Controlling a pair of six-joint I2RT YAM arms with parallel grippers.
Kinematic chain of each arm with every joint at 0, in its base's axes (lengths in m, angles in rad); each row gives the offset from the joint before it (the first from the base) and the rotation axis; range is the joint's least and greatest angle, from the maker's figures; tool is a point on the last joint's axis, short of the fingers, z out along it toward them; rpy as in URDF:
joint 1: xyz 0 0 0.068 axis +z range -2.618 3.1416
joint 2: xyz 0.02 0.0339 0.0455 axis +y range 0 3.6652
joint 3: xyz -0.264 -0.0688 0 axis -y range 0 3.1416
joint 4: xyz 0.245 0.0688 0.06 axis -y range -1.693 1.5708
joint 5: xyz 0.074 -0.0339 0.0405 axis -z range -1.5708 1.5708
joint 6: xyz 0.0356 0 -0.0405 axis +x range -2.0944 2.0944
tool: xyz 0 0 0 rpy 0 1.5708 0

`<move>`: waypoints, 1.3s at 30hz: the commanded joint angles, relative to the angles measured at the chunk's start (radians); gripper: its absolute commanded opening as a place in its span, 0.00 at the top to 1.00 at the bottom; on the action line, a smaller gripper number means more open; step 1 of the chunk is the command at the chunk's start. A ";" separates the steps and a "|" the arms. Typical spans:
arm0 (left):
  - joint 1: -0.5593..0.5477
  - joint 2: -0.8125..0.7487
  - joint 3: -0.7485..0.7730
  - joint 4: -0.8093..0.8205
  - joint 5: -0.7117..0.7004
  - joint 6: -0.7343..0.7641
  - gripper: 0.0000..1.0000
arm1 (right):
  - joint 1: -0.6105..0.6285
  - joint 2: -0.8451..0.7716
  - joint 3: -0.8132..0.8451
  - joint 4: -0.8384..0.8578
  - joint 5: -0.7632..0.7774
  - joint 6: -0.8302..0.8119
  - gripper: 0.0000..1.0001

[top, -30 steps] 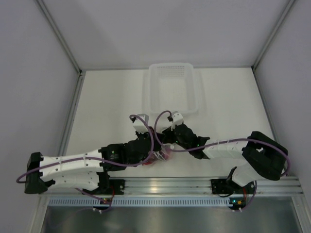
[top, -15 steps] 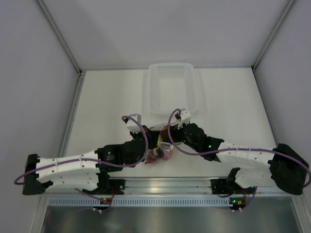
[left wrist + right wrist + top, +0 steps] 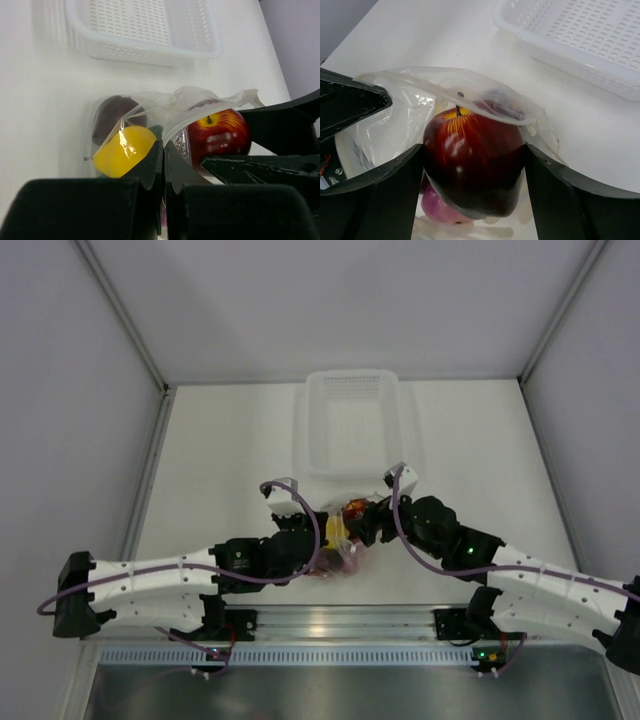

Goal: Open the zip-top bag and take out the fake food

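Dark red toy apple (image 3: pixel 470 165) being clamped by right gripper (image 3: pixel 472 152) at mouth of crumply see-through zip-top bag (image 3: pixel 196 97), lower centre of top view; bag edge being pinched by closed left gripper (image 3: pixel 164 150).

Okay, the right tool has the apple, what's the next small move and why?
Probably lift the right tool up and back, drawing the dark red apple clear of the zip-top bag. Its fingers clamp the apple in the open mouth, and the left tool is shut on the bag's edge, anchoring it.

Bright, even light with soft shadows; the apple (image 3: pixel 220 132) glints, near fingers (image 3: pixel 152 167) seemingly blurred.
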 commanded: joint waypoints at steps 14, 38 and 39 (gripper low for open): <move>0.012 0.088 0.034 -0.013 -0.020 -0.044 1.00 | 0.010 -0.129 0.189 -0.152 -0.095 -0.050 0.75; 0.015 -0.015 -0.074 -0.008 0.040 -0.003 1.00 | -0.507 0.718 0.841 -0.209 -0.152 -0.202 0.70; 0.013 -0.024 -0.074 -0.010 0.039 0.002 1.00 | -0.510 0.755 0.891 -0.208 -0.149 -0.219 0.70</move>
